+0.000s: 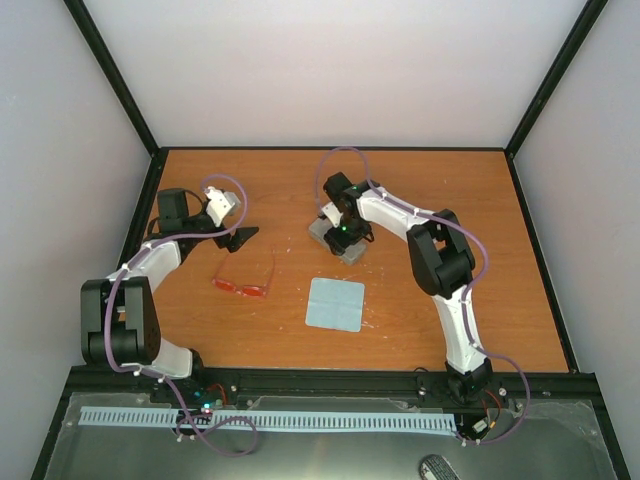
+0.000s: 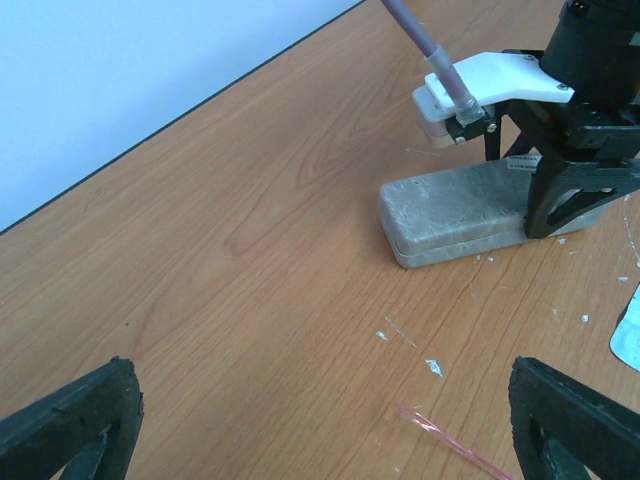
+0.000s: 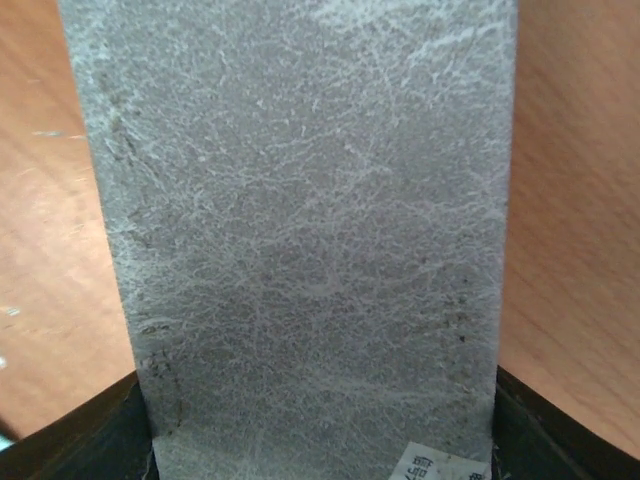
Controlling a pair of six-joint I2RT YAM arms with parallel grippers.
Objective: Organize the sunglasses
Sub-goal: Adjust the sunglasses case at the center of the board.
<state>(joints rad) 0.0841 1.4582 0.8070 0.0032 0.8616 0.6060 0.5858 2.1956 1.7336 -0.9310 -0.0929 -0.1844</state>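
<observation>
Sunglasses lie flat on the table, just on the base side of the left gripper and not touching it. Lenses sit on the side away from that gripper; the temple arms are unfolded and point back up toward it. In the left wrist view only one thin pink temple tip shows, low in frame, nearer the right-hand finger than the left-hand one.

Left gripper is spread wide, fingers well apart with bare wood between them, nothing held. Cannot tell how far it is above the table.

Right gripper sits on the grey case, well off to the right side of the left gripper. Seen from the left wrist, the right gripper straddles one end of the closed case, which lies flat on the wood. In the right wrist view the case fills the gap between the fingers, both meeting its long sides with no gap showing, so it is clamped on the case.

Light blue cloth lies flat on the base side of the right gripper, near the case but apart from it, and to the right of the sunglasses.
</observation>
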